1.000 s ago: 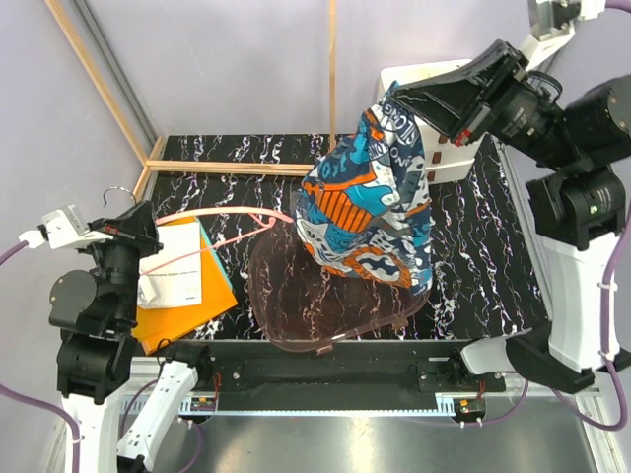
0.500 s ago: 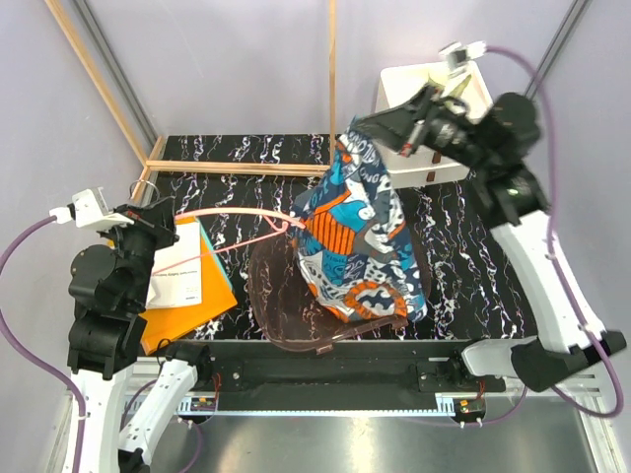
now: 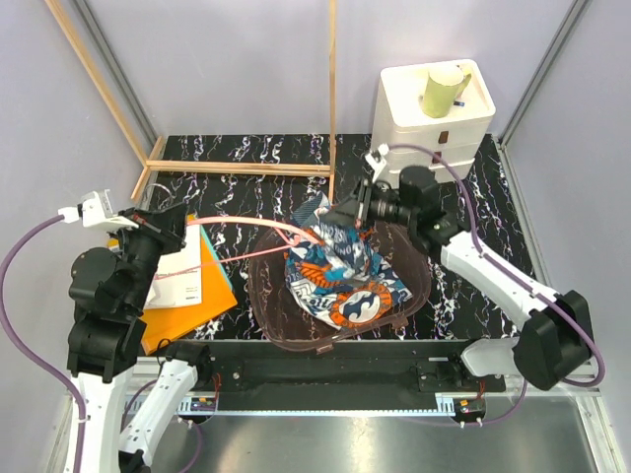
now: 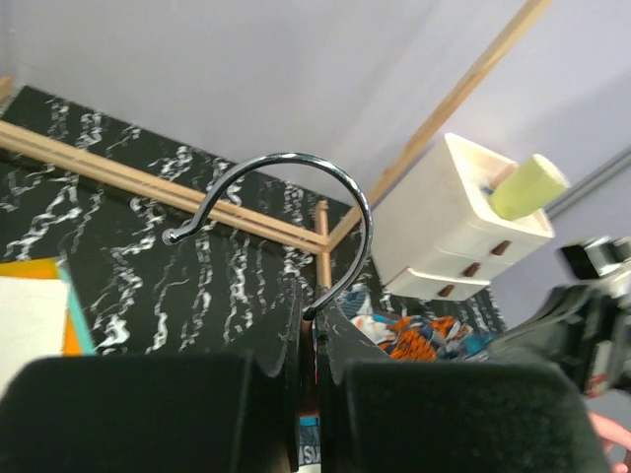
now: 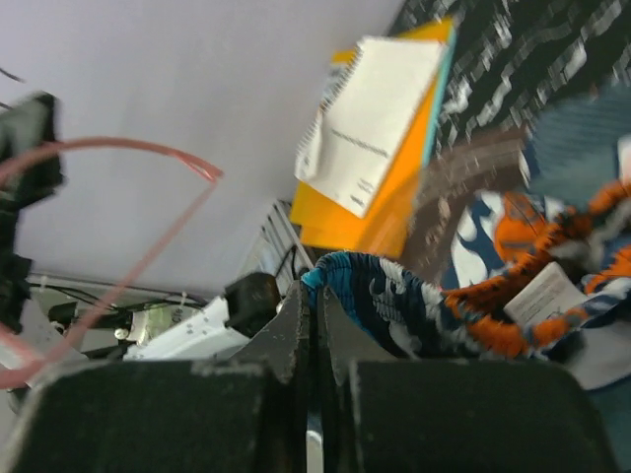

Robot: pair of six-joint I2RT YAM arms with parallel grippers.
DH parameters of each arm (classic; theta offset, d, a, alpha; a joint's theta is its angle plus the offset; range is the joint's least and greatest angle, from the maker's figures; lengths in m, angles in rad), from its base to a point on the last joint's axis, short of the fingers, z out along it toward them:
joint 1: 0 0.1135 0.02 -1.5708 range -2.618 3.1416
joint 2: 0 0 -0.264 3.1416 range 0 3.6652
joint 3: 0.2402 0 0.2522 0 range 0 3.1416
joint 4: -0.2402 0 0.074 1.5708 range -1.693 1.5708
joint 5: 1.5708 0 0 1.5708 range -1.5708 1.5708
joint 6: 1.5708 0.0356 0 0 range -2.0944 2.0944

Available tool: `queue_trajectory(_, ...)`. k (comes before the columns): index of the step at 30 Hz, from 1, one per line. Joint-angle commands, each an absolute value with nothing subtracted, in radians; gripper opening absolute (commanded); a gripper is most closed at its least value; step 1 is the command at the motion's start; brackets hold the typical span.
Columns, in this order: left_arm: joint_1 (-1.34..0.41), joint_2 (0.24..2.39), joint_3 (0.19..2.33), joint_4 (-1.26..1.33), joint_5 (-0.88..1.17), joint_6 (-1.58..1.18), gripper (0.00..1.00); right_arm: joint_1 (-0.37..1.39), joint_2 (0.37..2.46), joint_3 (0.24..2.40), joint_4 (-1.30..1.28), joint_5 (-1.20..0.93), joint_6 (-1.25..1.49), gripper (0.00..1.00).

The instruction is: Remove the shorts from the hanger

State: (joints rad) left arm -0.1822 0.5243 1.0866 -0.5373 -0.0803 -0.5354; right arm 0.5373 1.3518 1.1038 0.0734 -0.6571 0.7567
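Shorts (image 3: 345, 281) are bunched up on the brown mat (image 3: 266, 307), with the right gripper (image 3: 347, 212) pinched onto 1 fold of their top edge, probably to drag them clear. The left gripper (image 3: 181, 227) is clamped on the hanger (image 3: 242, 220) just under its hook (image 4: 286, 192), bracing it. Can't tell if the hanger's far tip is out yet.

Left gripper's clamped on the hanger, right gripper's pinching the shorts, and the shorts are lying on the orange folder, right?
No: the top external view shows the shorts lying on the brown mat, not the orange folder. The grips are right.
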Motion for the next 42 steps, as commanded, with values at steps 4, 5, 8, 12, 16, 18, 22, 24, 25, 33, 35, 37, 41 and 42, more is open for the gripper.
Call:
queue_trajectory(4,-0.181,0.569,1.035,-0.316,0.158,-0.630,0.00,0.543,1.341,0.839,0.123,-0.617,0.762,0.00)
queue_trajectory(5,-0.181,0.574,1.040,-0.314,0.152,-0.632,0.00,0.545,1.350,0.812,0.100,-0.614,0.758,0.00)
queue_trajectory(8,-0.181,0.578,1.040,-0.313,0.140,-0.644,0.00,0.551,1.391,0.830,-0.039,-0.612,0.686,0.04)
queue_trajectory(12,-0.183,0.572,1.039,-0.321,0.141,-0.646,0.00,0.561,1.370,0.822,-0.107,-0.638,0.627,0.15)
queue_trajectory(16,-0.181,0.572,1.031,-0.336,0.141,-0.632,0.00,0.566,1.293,0.830,-0.248,-0.559,0.575,0.39)
queue_trajectory(18,-0.181,0.571,1.028,-0.347,0.138,-0.615,0.00,0.565,1.244,0.873,-0.329,-0.464,0.537,0.51)
queue_trajectory(22,-0.181,0.574,1.034,-0.364,0.121,-0.585,0.00,0.565,1.193,1.041,-0.465,-0.329,0.480,0.87)
queue_trajectory(24,-0.181,0.574,1.040,-0.371,0.114,-0.568,0.00,0.566,1.213,1.127,-0.477,-0.254,0.457,0.95)
queue_trajectory(25,-0.181,0.574,1.051,-0.377,0.109,-0.561,0.00,0.566,1.229,1.156,-0.471,-0.246,0.446,0.99)
queue_trajectory(33,-0.183,0.546,1.092,-0.426,0.086,-0.520,0.00,0.565,1.589,1.434,-0.359,-0.241,0.382,1.00)
queue_trajectory(35,-0.181,0.542,1.094,-0.431,0.092,-0.522,0.00,0.566,1.668,1.451,-0.327,-0.244,0.374,1.00)
queue_trajectory(37,-0.181,0.537,1.100,-0.443,0.095,-0.522,0.00,0.574,1.709,1.457,-0.292,-0.241,0.373,1.00)
queue_trajectory(41,-0.181,0.531,1.108,-0.460,0.094,-0.509,0.00,0.610,1.764,1.413,-0.253,-0.196,0.368,1.00)
queue_trajectory(42,-0.181,0.531,1.106,-0.459,0.092,-0.508,0.00,0.620,1.769,1.378,-0.221,-0.183,0.368,1.00)
